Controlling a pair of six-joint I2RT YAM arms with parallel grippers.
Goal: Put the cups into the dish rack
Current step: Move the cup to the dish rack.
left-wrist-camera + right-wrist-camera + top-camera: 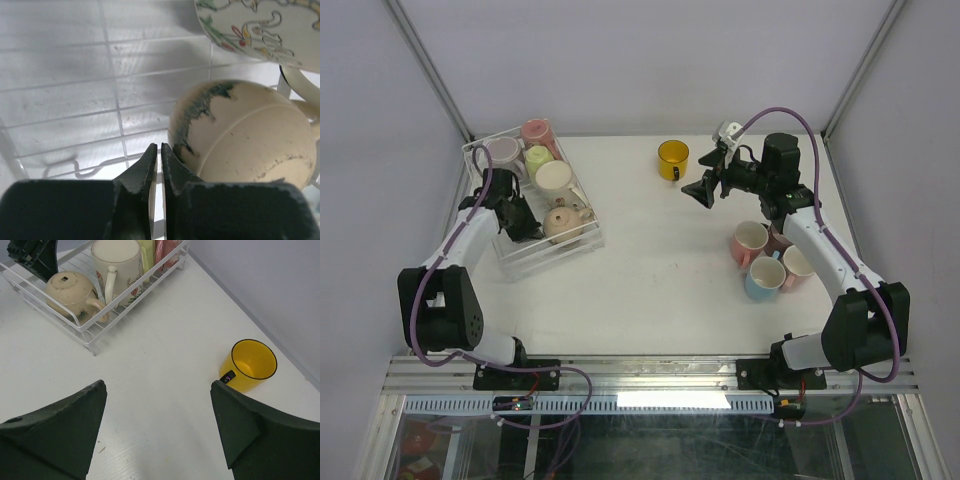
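The left gripper (159,147) is found pressed together, empty, inside the clear wire dish rack (560,258) at ten o'clock beside a stowed beige rounded ceramic mug (240,135), while the right gripper (157,384) is held spread facing the yellow glossy cup (252,365) at twelve o'clock, judged its next pick.

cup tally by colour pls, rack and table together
pink cups: 2
yellow cup: 1
green cup: 1
light blue cup: 1
lilac or mauve cups: 2
cream or beige cups: 3
total: 10
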